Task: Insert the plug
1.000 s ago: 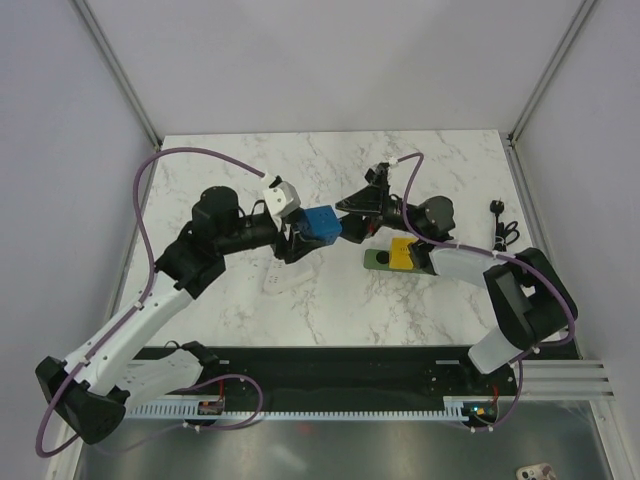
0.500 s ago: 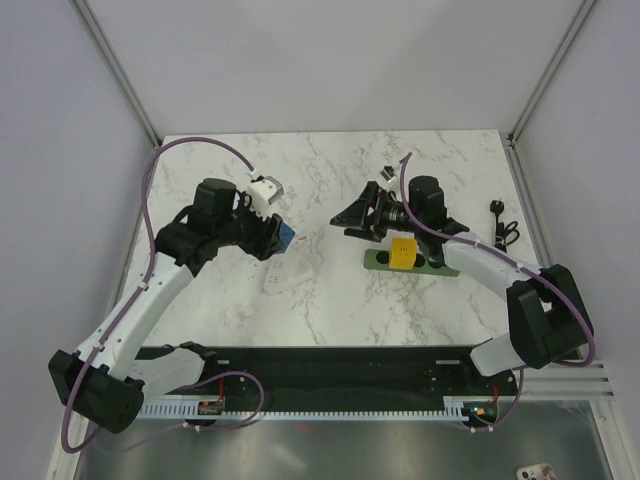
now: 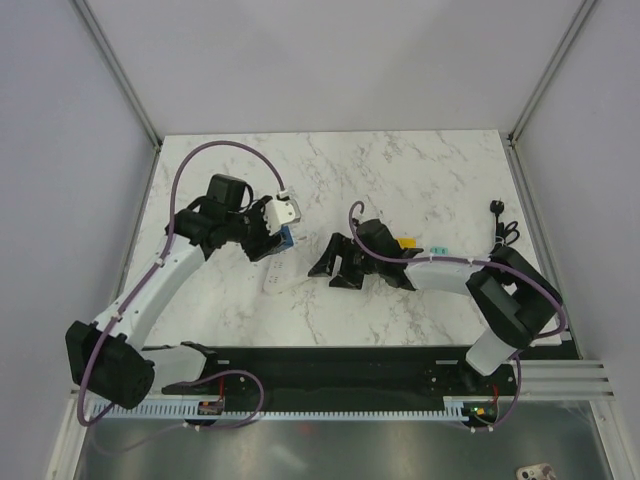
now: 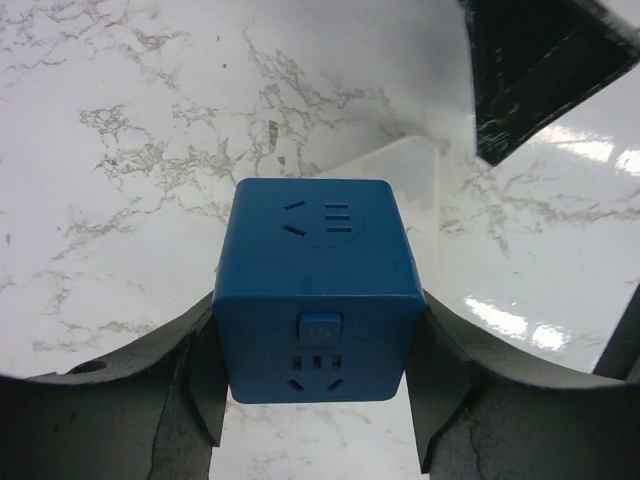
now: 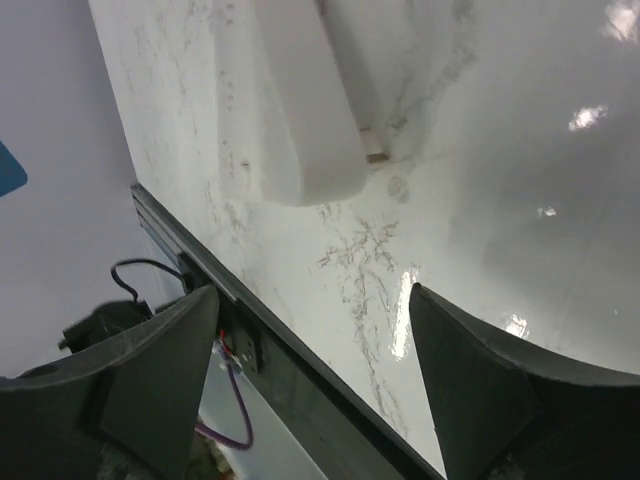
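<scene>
The yellow plug shows only as a small corner behind my right forearm. The dark green socket strip under it is hidden by that arm. My left gripper is shut on a blue cube, held above the marble left of centre; the left wrist view shows the cube's socket faces and button between the fingers. My right gripper is open and empty, low over the table, pointing left, to the left of the yellow plug. In the right wrist view its jaws stand wide apart with bare marble between them.
A white oblong block lies on the marble below the left gripper and also shows in the right wrist view. A black plug with a thin cord lies at the right edge. A black rail runs along the table's near edge.
The left arm has drawn back to the left with the blue cube. The right arm has swung down and left off the strip, and now covers most of the yellow plug.
</scene>
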Robot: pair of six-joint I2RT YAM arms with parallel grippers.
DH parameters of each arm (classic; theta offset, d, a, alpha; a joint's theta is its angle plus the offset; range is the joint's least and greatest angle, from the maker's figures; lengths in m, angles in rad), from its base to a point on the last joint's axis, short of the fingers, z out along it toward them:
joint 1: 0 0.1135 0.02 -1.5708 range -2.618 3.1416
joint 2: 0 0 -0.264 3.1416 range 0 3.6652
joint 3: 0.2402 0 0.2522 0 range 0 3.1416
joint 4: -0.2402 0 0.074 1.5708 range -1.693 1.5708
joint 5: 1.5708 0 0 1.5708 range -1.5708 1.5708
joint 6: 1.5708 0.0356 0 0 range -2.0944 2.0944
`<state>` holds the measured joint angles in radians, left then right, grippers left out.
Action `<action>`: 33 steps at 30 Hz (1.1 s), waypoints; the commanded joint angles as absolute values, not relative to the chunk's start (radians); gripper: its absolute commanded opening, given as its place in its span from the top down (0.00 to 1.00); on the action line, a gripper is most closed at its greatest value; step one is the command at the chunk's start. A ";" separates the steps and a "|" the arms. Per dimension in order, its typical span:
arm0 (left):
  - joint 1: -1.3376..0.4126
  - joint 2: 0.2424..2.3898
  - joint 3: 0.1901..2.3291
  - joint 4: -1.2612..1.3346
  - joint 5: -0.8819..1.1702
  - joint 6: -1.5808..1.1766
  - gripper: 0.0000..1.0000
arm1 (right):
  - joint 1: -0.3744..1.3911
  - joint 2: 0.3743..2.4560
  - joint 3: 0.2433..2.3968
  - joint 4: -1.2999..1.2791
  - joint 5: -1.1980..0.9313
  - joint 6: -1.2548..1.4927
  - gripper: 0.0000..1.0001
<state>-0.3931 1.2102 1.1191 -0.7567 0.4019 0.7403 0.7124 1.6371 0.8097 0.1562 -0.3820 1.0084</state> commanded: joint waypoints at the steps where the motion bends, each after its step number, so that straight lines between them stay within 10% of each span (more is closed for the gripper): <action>1: -0.324 1.255 1.137 -0.700 0.490 1.005 0.98 | 0.741 1.611 0.700 0.424 -0.215 1.306 0.15; 21: -0.244 1.394 1.184 -0.632 0.459 0.831 0.98 | 0.986 1.960 0.672 0.785 0.176 1.621 0.22; 33: -0.233 1.361 1.166 -0.634 0.500 0.787 0.98 | 0.824 1.948 0.724 0.721 -0.096 1.330 0.68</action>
<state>-0.2371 1.3922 1.1755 -0.6754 0.4732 0.8211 0.8719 1.9545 0.7044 0.8261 -0.0124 1.4788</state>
